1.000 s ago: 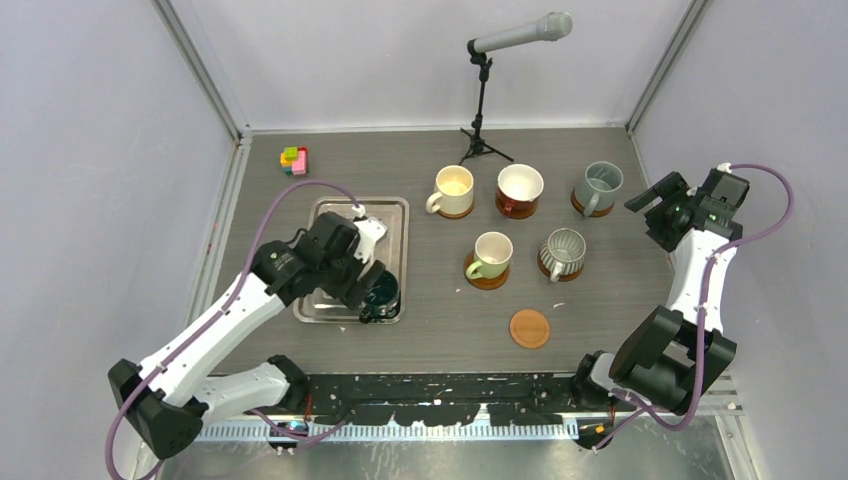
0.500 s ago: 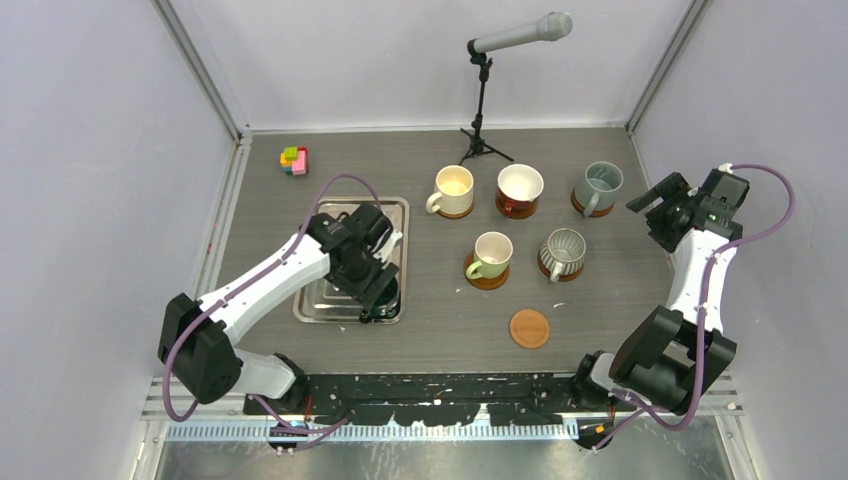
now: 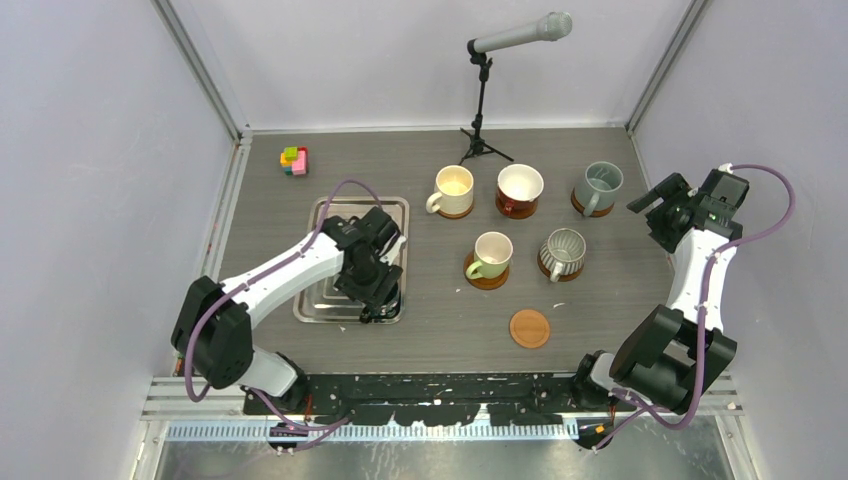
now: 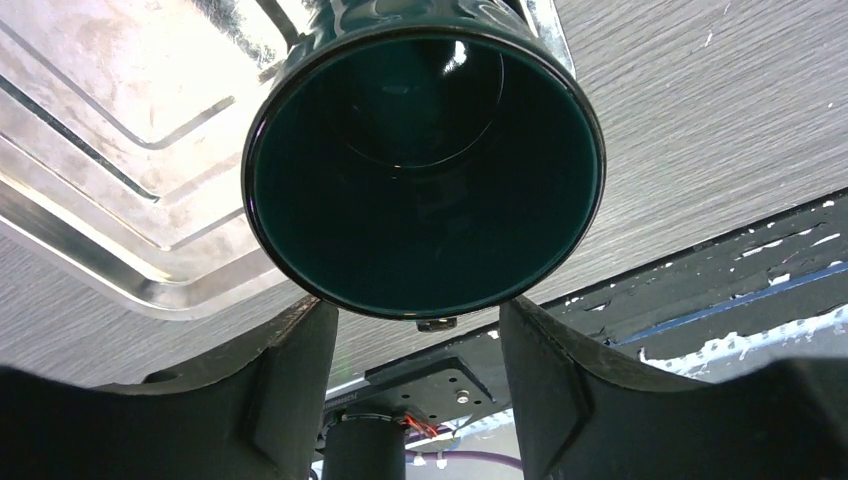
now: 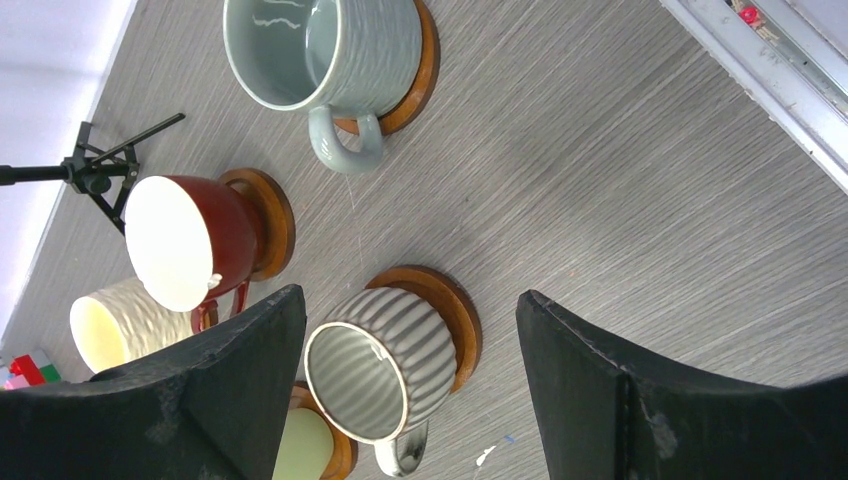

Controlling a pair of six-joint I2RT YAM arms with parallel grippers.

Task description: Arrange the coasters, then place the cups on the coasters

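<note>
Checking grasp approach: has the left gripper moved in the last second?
Yes: left gripper moved down over the steel tray, over the dark teal cup at its near-right corner.

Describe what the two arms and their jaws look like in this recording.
Both the left arm and the right arm have white link shells between bulky black joint housings, on black bases. A purple cable runs along each in loose loops. The jaws are broad, matte black, blocky wedges with flat inner faces. No markings are readable.
</note>
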